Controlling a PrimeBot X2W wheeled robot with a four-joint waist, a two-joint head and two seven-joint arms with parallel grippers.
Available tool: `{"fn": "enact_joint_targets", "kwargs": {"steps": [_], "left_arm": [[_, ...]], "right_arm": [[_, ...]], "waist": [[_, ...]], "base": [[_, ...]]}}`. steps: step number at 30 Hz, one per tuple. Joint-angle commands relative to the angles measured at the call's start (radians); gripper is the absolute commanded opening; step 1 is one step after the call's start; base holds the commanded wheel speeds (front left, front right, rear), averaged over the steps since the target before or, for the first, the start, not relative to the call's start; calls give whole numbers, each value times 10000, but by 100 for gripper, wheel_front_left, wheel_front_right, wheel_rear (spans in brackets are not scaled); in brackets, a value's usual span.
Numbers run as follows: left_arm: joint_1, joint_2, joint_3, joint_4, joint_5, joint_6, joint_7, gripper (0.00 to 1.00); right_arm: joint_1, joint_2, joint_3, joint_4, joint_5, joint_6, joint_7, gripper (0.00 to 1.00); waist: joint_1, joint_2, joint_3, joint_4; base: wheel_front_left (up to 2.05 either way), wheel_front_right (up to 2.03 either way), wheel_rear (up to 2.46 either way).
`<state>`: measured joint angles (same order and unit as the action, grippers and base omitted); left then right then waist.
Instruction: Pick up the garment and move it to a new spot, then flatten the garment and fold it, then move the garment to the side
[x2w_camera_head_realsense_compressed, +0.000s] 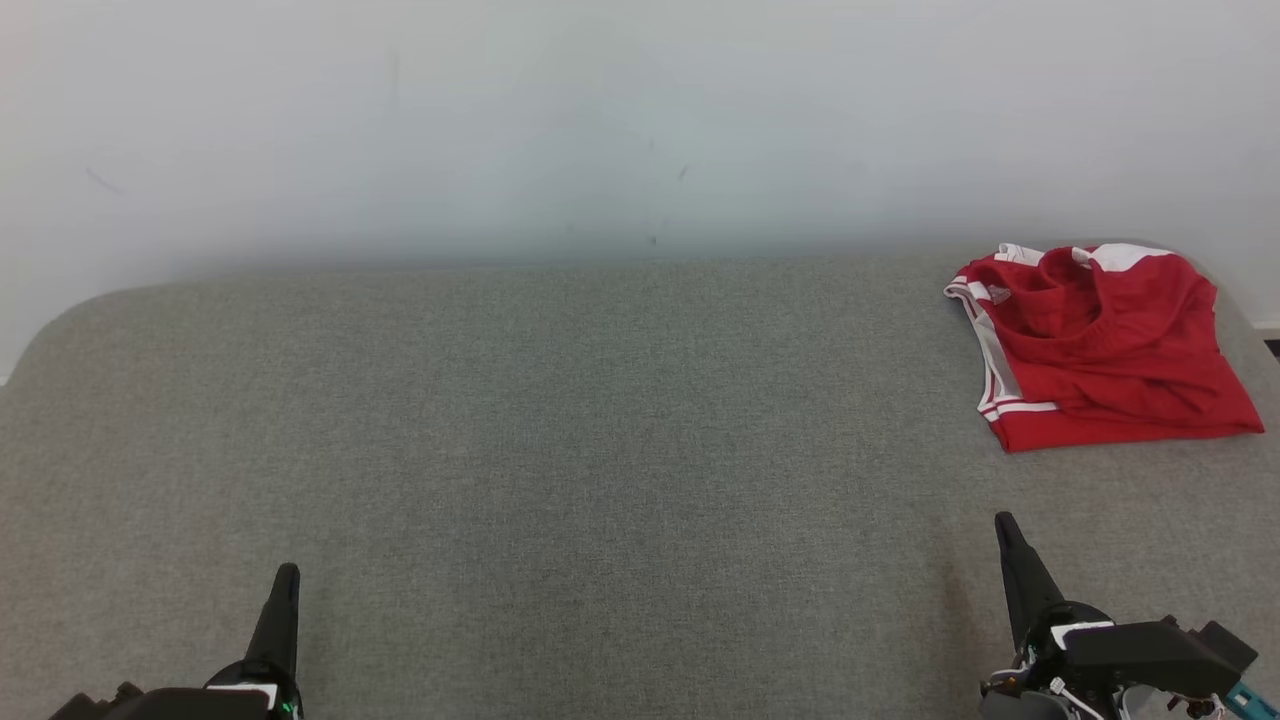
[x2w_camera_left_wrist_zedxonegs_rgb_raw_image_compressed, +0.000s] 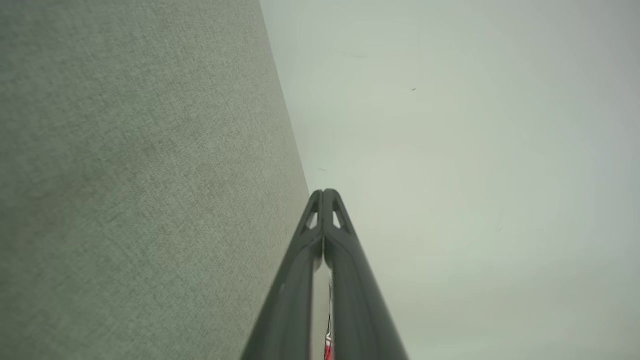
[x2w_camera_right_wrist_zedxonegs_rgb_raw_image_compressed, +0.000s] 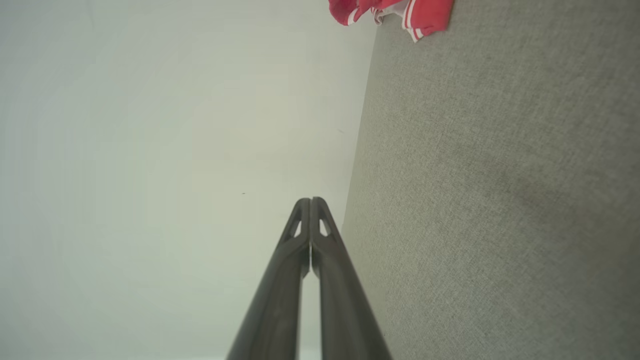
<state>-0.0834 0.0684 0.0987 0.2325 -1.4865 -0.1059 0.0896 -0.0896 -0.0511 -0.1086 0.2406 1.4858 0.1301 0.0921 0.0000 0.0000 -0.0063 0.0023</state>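
Toward the far right corner of the grey fabric-covered counter (x2w_camera_head_realsense_compressed: 600, 450), close to the pale wall (x2w_camera_head_realsense_compressed: 600, 120), the red garment (x2w_camera_head_realsense_compressed: 1100, 345) with white trim lies in a loosely folded heap, apart from both my tools. My left tool (x2w_camera_head_realsense_compressed: 287, 578) sits at the near left and my right tool (x2w_camera_head_realsense_compressed: 1003, 525) at the near right, each clenched on nothing with its 2 dark fingers (x2w_camera_left_wrist_zedxonegs_rgb_raw_image_compressed: 350, 280) pressed together, tips pointing toward the wall. Low between the fingers in my left wrist view a thin red sliver shows, perhaps the garment, though it is too small to tell.
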Motion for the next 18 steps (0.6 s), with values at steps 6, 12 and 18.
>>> {"fn": "enact_joint_targets", "kwargs": {"steps": [6, 12, 18], "left_arm": [[-221, -97, 98, 56, -565, -148, 113, 0], [-261, -157, 148, 111, -994, -220, 215, 0], [-320, -211, 187, 155, -1306, -276, 277, 0]], "right_arm": [[-159, 14, -36, 8, 588, 10, 116, 0], [-183, 15, -52, 34, 978, 11, 193, 0], [-230, 18, -64, 54, 1305, 11, 240, 0]], "waist": [[0, 0, 35, -8], [0, 0, 66, -16], [0, 0, 94, -23]], "base": [[0, 0, 0], [0, 0, 0], [0, 0, 0]]}}
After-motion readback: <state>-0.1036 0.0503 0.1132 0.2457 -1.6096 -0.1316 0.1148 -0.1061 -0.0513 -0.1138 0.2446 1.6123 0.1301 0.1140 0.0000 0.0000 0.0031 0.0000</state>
